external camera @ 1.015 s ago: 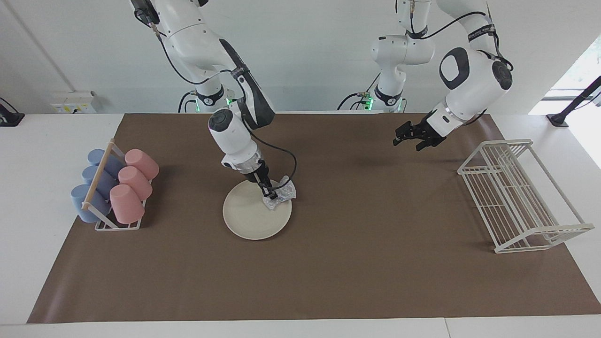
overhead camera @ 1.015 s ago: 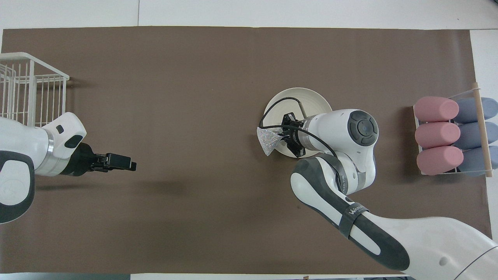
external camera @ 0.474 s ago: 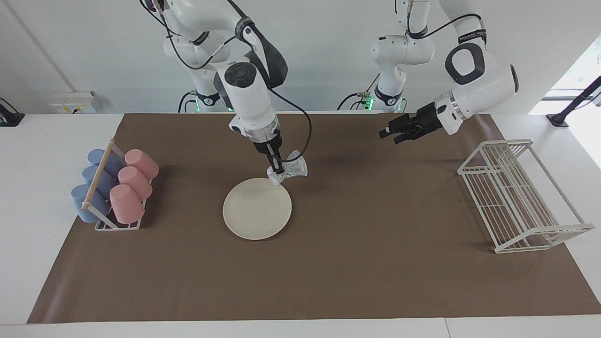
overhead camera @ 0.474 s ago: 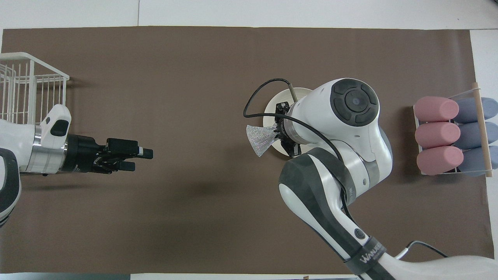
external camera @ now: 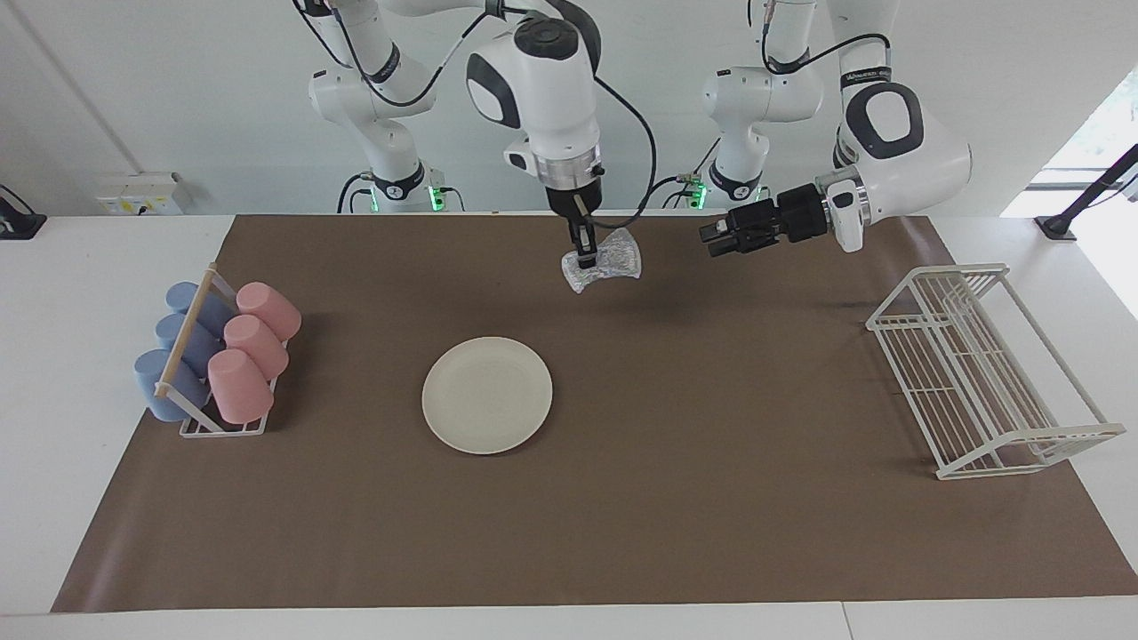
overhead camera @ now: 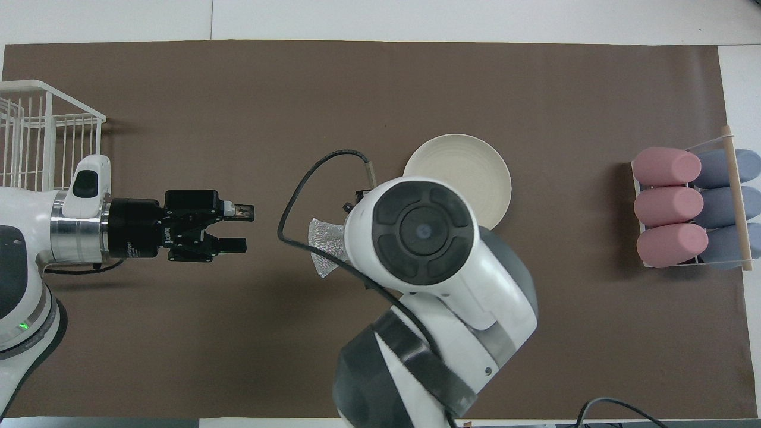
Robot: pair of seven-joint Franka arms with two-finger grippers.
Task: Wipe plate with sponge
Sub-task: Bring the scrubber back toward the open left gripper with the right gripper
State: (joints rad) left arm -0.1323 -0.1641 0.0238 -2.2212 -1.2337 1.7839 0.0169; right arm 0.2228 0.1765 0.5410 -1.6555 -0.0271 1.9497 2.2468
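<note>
Gripping the sponge (external camera: 603, 260), the right claw (external camera: 585, 258) hangs in the air over the bare brown mat (external camera: 622, 516), its two fingertips pinched together on the middle of the silvery pad, which sticks out on both sides of them. In the overhead view the right arm's wrist hides that claw, and only a corner of the sponge (overhead camera: 324, 246) shows from under it.

The plate (external camera: 487, 395) lies flat on the mat, well below the right claw and apart from it, a little toward the right arm's end of the desk; nothing rests on it. From above, the plate (overhead camera: 469, 172) is partly covered by the raised wrist.

The left claw (external camera: 711, 238) is also up over the mat, pointing sideways toward the right claw and the sponge with a clear gap between them. Its fingers (overhead camera: 240, 209) stand apart, open and holding nothing, as the overhead view shows of the left claw (overhead camera: 241, 227).

A white wire rack (external camera: 987, 364) stands at the left arm's end of the desk, past the left claw. A small stand with pink cups (external camera: 253, 351) and blue cups (external camera: 178, 347) lying on their sides sits at the right arm's end, well apart from both claws.
</note>
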